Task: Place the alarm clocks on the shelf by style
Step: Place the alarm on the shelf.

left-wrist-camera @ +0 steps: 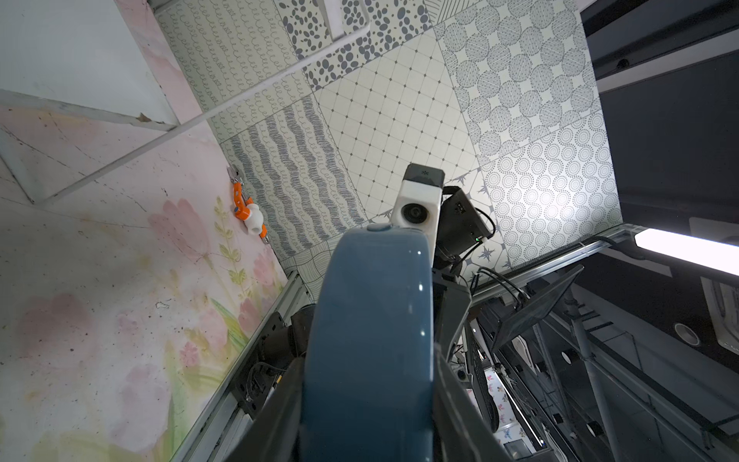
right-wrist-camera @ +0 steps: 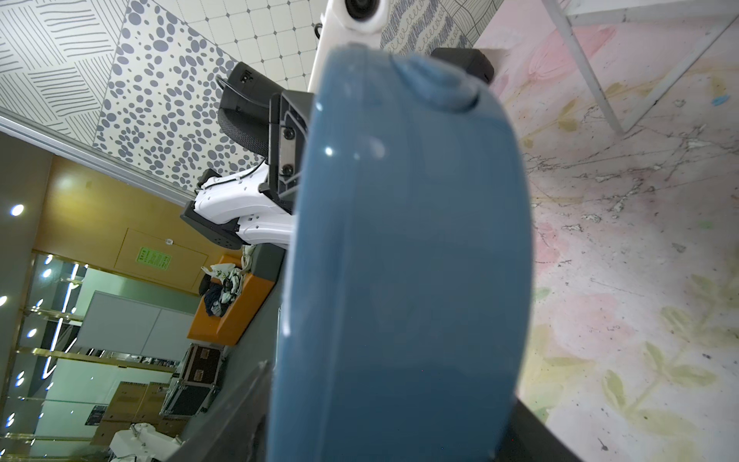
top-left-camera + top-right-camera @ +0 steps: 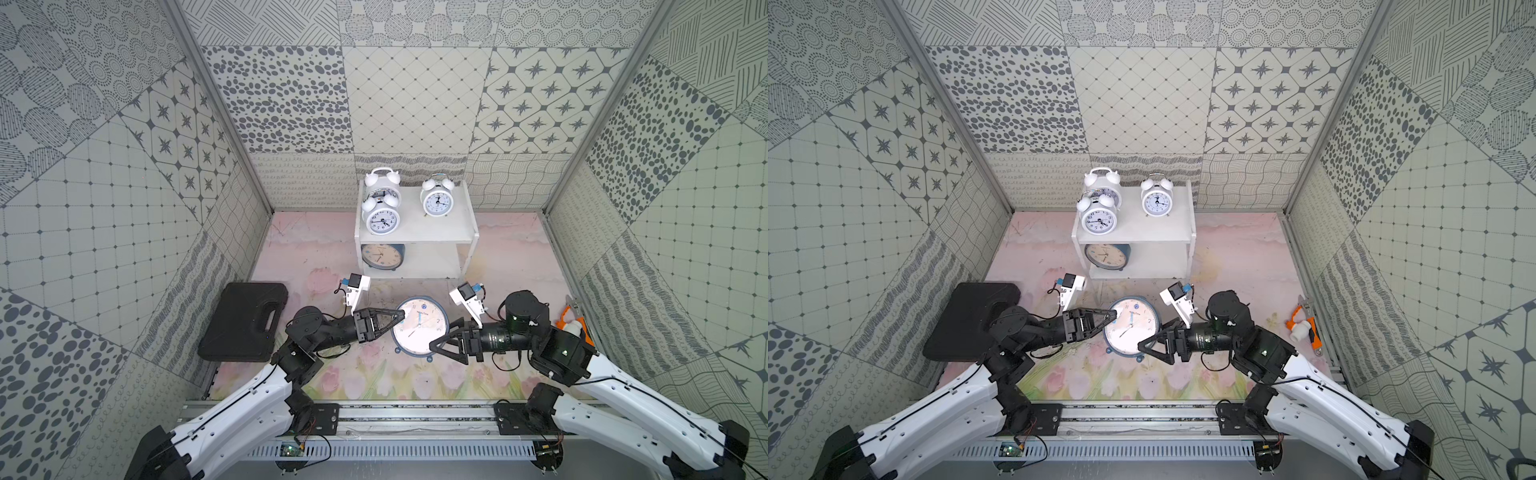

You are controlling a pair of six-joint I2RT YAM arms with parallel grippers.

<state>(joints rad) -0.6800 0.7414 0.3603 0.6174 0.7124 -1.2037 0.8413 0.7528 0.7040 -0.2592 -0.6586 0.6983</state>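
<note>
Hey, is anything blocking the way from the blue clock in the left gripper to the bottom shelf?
Nothing visible does. The mat between the blue clock and the shelf is bare, and the lower tier's right half is free; the other blue clock fills only its left half.

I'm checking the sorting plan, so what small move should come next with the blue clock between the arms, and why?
Probably close the right gripper on the blue clock: the left gripper is shut on its rim, and whether the right jaws grip is unclear. The right could then set it beside the other blue clock on the shelf's lower board.
</note>
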